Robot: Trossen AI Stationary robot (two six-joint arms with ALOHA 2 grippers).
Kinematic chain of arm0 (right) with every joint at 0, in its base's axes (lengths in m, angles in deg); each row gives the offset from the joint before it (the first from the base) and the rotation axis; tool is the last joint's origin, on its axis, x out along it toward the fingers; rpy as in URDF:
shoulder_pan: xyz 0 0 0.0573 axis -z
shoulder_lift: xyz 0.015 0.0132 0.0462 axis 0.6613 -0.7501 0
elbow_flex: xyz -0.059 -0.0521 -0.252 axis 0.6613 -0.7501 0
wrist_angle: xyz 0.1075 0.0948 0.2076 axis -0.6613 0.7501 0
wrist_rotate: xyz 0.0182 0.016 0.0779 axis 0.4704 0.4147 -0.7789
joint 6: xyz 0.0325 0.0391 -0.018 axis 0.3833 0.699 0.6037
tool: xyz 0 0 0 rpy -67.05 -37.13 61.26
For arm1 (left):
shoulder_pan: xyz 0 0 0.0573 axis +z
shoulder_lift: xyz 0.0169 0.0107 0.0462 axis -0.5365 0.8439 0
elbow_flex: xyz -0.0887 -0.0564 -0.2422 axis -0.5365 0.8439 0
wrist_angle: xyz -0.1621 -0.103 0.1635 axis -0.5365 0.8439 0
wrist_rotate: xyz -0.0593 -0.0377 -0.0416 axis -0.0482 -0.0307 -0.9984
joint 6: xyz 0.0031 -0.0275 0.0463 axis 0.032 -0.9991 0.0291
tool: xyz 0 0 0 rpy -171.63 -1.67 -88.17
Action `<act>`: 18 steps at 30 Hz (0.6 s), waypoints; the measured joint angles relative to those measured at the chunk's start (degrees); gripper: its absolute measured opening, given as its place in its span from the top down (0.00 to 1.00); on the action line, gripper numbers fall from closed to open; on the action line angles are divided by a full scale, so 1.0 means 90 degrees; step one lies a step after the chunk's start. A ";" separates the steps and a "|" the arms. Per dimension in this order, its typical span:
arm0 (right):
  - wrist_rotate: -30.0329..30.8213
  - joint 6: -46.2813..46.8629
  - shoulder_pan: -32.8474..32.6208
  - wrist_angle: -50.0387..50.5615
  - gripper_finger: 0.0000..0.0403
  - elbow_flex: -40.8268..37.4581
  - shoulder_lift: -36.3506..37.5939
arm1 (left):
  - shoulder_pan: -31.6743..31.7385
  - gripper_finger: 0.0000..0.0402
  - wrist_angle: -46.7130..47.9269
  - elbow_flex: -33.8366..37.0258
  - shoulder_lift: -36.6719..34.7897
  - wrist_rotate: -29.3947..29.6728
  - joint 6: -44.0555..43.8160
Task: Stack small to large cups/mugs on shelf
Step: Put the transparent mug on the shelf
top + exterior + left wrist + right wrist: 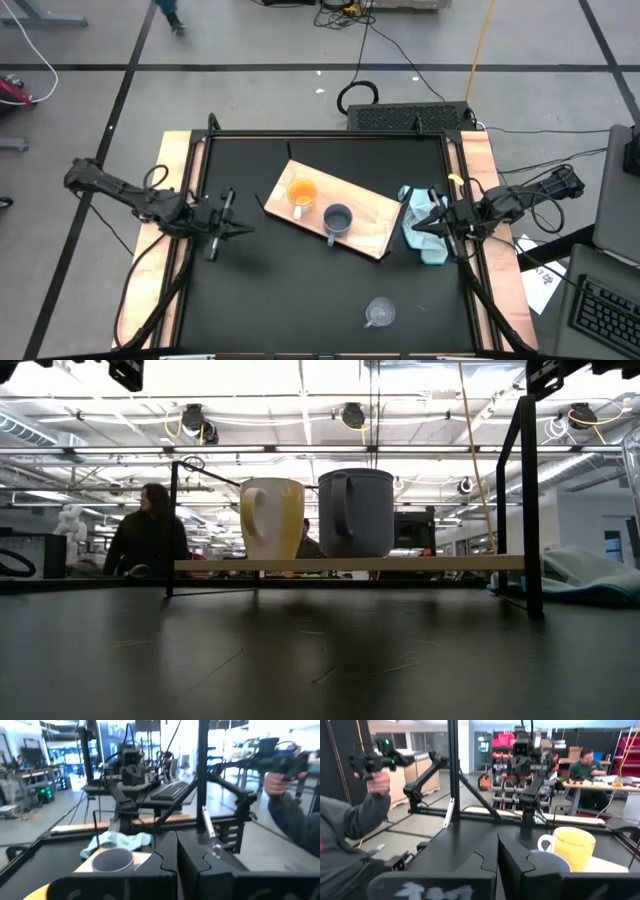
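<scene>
While both arms wait at table point(300, 290) edges, nothing gripped. Left tool point(226, 232) at left side of table, fingers closed together, empty. Shelf point(372, 222) lies angled mid-table: orange mug point(301, 193) on its left part, grey-blue mug point(337, 221) just beside it, to right. Clear glass cup point(379, 313) alone on table near front edge, well apart from shelf. Right tool point(432, 226) over light blue cloth point(424, 222) at right side, fingers closed together, empty.

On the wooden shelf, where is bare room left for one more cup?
The shelf is bare at its end nearest the light blue cloth, beyond the grey-blue mug. The other end is crowded: the orange mug stands there, close beside the grey-blue one.
</scene>
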 joint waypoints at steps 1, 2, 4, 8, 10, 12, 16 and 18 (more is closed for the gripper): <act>0.0000 -0.0014 0.0002 -0.0042 1.00 0.0000 0.0002 | -0.0037 1.00 -0.0051 0.0064 -0.0076 0.0000 -0.0002; 0.0000 -0.0057 0.0001 -0.0044 1.00 0.0000 0.0002 | -0.0072 1.00 -0.0042 0.0118 -0.0148 0.0002 -0.0012; 0.0000 -0.0125 0.0002 -0.0040 1.00 0.0000 0.0000 | -0.0134 1.00 0.0042 0.0240 -0.0274 0.0008 -0.0022; 0.0000 -0.0158 0.0000 -0.0039 1.00 0.0000 0.0000 | -0.0272 1.00 0.0277 0.0394 -0.0441 0.0343 0.0057; 0.0000 -0.0179 0.0000 -0.0039 1.00 0.0000 0.0000 | -0.0315 1.00 0.0346 0.0483 -0.0537 0.0655 0.0166; 0.0000 -0.0193 0.0001 -0.0038 1.00 0.0000 0.0000 | -0.0315 1.00 0.0396 0.0564 -0.0650 0.0778 0.0293; 0.0000 -0.0263 0.0000 -0.0008 1.00 0.0000 0.0000 | -0.0307 1.00 0.0466 0.0699 -0.0966 0.0915 0.0241; 0.0000 -0.0267 0.0002 -0.0008 1.00 0.0000 0.0000 | -0.0309 1.00 0.0639 0.0711 -0.1181 0.0954 0.0205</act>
